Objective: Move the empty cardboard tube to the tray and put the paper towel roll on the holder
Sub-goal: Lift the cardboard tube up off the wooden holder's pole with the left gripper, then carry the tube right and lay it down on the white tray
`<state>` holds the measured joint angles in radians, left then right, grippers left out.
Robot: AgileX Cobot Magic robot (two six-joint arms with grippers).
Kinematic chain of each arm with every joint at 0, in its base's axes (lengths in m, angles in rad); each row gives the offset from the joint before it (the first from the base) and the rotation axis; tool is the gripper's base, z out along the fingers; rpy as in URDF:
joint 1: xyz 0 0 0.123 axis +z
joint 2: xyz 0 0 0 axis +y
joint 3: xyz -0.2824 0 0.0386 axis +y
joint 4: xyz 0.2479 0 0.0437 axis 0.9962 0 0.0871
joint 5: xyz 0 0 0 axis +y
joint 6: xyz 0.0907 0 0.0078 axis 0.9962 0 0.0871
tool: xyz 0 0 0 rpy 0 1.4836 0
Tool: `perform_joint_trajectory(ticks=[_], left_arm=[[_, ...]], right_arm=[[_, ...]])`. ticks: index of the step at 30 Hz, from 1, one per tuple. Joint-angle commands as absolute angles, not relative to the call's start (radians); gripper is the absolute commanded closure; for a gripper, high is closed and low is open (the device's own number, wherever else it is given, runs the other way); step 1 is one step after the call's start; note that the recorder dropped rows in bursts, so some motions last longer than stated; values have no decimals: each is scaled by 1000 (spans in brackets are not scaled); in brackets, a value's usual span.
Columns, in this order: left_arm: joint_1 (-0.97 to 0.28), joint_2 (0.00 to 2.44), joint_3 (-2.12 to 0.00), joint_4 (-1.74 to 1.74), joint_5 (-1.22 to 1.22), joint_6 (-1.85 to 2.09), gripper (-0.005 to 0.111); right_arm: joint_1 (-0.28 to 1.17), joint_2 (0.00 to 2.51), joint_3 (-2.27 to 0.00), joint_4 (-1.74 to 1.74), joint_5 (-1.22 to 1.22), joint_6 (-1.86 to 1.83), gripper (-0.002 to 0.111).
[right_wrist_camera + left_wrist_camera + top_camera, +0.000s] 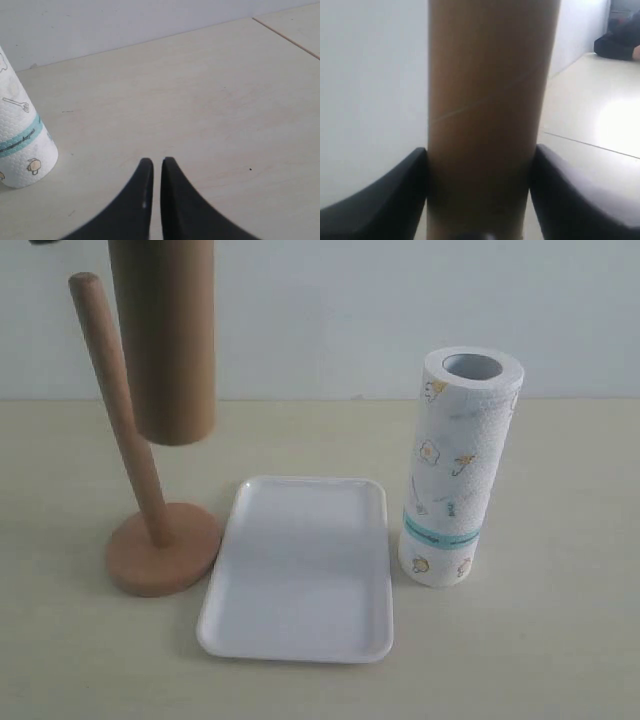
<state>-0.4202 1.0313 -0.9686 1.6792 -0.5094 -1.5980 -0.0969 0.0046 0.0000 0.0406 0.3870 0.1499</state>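
Cardboard tube (pixel 163 340) aloft, seemingly clear of holder (pixel 165 555)

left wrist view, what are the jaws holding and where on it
The empty cardboard tube, pinched across its round side wall by the left gripper and lifted off the table. The right gripper holds nothing.

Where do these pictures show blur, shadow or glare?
Exterior view: soft even light, faint shadow beside the tray. Left wrist view: the cardboard tube is blurred, darkening toward the left gripper; glare whitens the table. Right wrist view: the right gripper looks soft, the paper towel roll sharper.
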Motion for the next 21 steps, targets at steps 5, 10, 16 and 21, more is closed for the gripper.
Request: perform_joint_trajectory(ticks=[5,10,16,21], left_arm=[[-562,1001,-946,1543,-153,-1232,103],[-674,999,-918,1367,202,-958,103],[-795,999,-991,858,290,-573,103],[-812,1036,-1118,375,469,-293,103]], right_arm=[[-100,0,0,38,379,154,103],[-100,0,0,38,379,154,103],[-100,0,0,38,379,154,103],[-100,0,0,38,379,154,103]])
